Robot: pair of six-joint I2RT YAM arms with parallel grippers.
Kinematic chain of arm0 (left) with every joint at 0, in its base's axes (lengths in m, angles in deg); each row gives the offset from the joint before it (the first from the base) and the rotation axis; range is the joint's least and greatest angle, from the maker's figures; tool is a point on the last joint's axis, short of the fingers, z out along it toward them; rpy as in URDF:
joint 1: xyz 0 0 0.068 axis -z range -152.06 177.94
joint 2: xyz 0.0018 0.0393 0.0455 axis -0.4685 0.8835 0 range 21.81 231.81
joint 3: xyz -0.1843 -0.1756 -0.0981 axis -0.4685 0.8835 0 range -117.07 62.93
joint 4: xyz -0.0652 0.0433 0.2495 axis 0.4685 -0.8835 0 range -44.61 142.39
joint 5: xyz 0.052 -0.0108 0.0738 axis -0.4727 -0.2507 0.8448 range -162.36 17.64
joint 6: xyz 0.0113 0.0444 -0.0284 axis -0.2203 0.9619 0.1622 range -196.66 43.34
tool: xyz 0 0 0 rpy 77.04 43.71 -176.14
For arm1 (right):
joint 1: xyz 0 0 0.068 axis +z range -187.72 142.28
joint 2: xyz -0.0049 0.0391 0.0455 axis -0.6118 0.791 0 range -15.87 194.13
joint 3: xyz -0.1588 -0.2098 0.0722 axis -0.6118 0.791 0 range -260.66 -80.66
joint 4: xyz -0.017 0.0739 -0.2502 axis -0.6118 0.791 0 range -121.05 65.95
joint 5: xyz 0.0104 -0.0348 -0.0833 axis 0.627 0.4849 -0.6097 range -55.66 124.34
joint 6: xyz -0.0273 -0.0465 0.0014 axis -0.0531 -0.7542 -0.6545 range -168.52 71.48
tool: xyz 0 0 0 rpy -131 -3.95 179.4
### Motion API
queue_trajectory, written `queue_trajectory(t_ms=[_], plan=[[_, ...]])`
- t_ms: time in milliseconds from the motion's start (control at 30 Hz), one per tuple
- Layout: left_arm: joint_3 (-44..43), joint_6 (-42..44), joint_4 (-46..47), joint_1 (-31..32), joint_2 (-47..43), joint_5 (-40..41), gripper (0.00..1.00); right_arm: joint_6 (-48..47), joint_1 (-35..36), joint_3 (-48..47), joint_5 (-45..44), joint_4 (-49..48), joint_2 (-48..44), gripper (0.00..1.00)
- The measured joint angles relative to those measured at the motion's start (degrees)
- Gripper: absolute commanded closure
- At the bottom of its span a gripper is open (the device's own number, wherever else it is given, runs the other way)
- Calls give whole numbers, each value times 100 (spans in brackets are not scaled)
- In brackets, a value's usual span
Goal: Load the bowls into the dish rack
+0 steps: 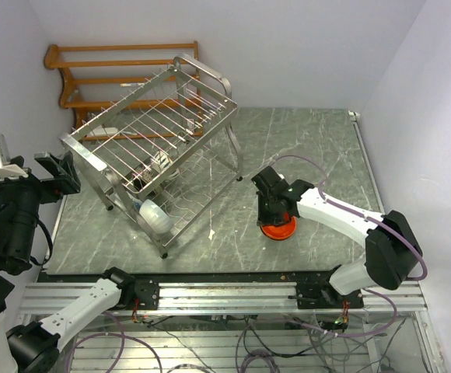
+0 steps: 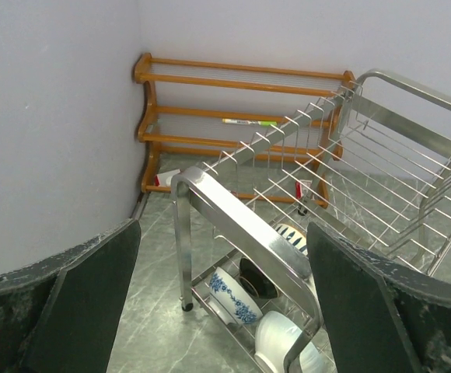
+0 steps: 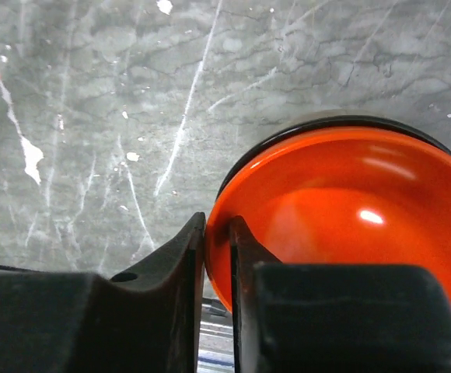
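The bright orange-red bowl (image 1: 278, 228) is on or just above the grey table right of centre, and my right gripper (image 1: 275, 215) is shut on its left rim. In the right wrist view the bowl (image 3: 350, 210) fills the right side, with one finger inside and one outside its rim at the gripper (image 3: 218, 229). The silver wire dish rack (image 1: 155, 140) stands at the left. Its lower tier holds the blue-and-white bowl (image 2: 233, 295), a dark glossy bowl (image 2: 258, 280) and the white bowl (image 2: 276, 342). My left gripper (image 1: 54, 172) is open and empty, left of the rack's end.
A brown wooden slatted rack (image 1: 109, 78) stands against the back wall behind the dish rack, with a green pen (image 2: 249, 121) on one shelf. Walls close in at the left, back and right. The table's front edge runs along the arm bases.
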Motion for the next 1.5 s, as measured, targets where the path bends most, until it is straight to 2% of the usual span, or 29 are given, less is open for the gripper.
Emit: queue_trajectory(t_ms=[133,500,700,933,1200,1500], plan=[[101,0,44,20,-15,0,1,-9,-13,-131,-61,76,-94,100],[188,42,186,46,-22,-4,1,-59,-9,-702,37,647,-306,100],[107,101,210,48,-20,0,1,-118,-4,-1287,474,426,-608,100],[-81,153,210,50,-20,92,1,-68,17,-1451,1576,-715,-575,100],[-188,190,203,57,13,225,1,487,114,-1222,3165,-3042,57,100],[-238,195,162,59,33,396,1,1303,114,-1147,3954,-5298,977,100]])
